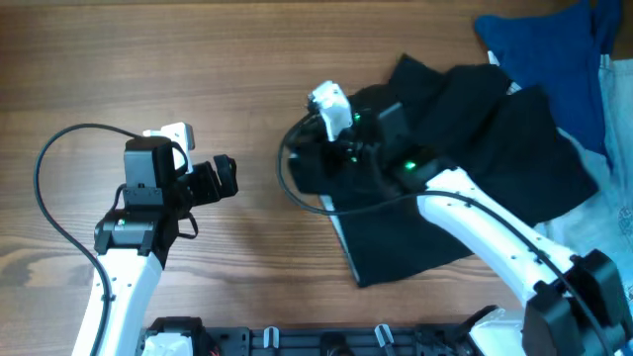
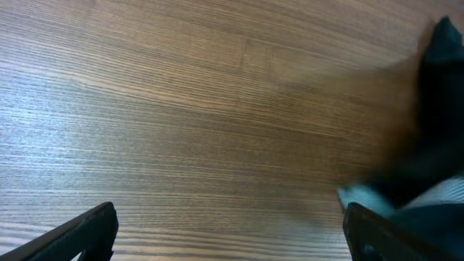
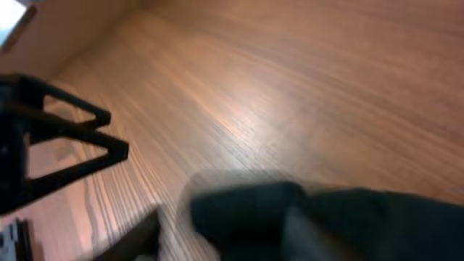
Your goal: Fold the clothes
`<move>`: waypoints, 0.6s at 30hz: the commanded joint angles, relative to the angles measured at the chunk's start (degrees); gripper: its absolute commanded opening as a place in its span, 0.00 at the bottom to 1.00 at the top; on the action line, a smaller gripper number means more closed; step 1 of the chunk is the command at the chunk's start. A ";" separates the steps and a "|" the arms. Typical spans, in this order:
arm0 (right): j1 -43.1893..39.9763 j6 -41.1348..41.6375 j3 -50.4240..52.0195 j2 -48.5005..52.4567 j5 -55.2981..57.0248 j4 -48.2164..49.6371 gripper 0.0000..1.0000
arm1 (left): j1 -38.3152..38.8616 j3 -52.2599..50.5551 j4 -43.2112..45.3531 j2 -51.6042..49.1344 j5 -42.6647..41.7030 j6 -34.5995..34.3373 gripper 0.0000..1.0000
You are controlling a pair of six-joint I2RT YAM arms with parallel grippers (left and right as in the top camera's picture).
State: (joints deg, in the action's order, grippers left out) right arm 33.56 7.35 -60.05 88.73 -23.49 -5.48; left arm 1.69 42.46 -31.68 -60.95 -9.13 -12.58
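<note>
The black shorts lie crumpled on the right half of the table, between its centre and its right edge, with one flap reaching toward the near edge. A royal-blue cloth occupies the far right corner. A light-blue garment lies along the right edge, just beside the shorts. We treat neither as part of the job.

The right hand is at the shorts' left margin, the side nearest the table's centre. We judge that it is placed there because this margin is a free border from which the fabric can be drawn out flat before any fold. The right wrist view is blurred, showing the left gripper at the left edge, dark fabric low in the frame and bare wood beyond. We therefore cannot tell whether this hand is clamped on the cloth or merely over it.

The left hand hovers over bare wood in the left half of the table, well apart from the shorts and pointed toward them. Its fingers stand wide apart with nothing between them. We read this as a waiting posture: clear of the fabric, yet aimed to take a second corner.

The task is at an early stage, as the garment is not yet flat and no fold is visible. The next move calls for a grip on a single layer, since bunched layers would risk dragging the whole pile.
</note>
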 commanded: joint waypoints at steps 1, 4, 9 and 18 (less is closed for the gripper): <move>-3.50 7.98 -1.03 -3.15 12.22 -3.32 1.00 | -0.33 0.90 0.28 0.02 -5.99 -0.11 1.00; -10.82 16.22 -1.03 -11.04 25.00 -16.79 1.00 | -0.31 0.90 2.89 -0.15 -11.56 -2.67 1.00; -23.74 16.61 -1.03 -20.55 27.54 -34.51 1.00 | 5.70 0.90 10.14 -6.27 -12.94 -4.66 0.98; -26.51 16.83 -1.03 -21.46 27.43 -38.53 1.00 | 21.55 0.90 25.40 -32.24 -12.94 -17.90 0.71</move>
State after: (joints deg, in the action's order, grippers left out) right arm 7.22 23.35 -60.69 67.68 2.92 -43.77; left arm 21.23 42.92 -9.78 -88.90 -21.37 -26.63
